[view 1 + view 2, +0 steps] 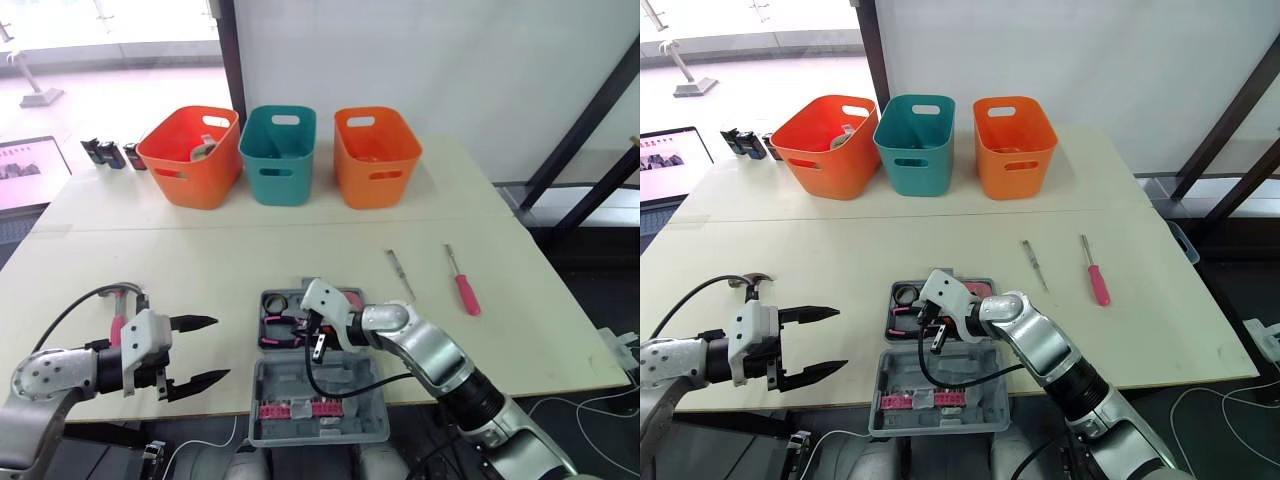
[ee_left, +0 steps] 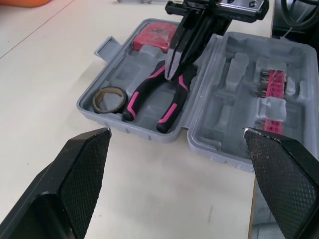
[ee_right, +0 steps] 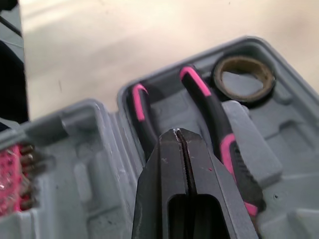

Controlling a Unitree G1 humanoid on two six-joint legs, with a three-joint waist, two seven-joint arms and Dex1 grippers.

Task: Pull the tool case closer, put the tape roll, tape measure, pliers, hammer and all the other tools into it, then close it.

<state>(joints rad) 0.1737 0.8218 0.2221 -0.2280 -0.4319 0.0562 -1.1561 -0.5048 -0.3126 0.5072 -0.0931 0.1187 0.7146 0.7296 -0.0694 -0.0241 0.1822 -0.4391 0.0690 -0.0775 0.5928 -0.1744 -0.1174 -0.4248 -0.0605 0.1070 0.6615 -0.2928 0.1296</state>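
Tool case (image 1: 320, 432) open at near table (image 1: 200, 260) edge, tape roll (image 2: 109, 99) and pliers (image 2: 149, 94) inside. Right gripper (image 2: 173, 73) pinched shut, empty, over pliers. Left gripper (image 1: 220, 349) spread wide beside hammer (image 1: 122, 292). Loading underway; next: grab hammer handle.

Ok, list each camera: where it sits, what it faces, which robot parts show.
Left eye view: head, looking down over the table; both arms show.
Right eye view: stereo twin, same scene.
Left wrist view: left wrist, facing the tool case past the open left gripper.
Right wrist view: right wrist, along the shut right gripper onto the pliers, which both wrist views share.
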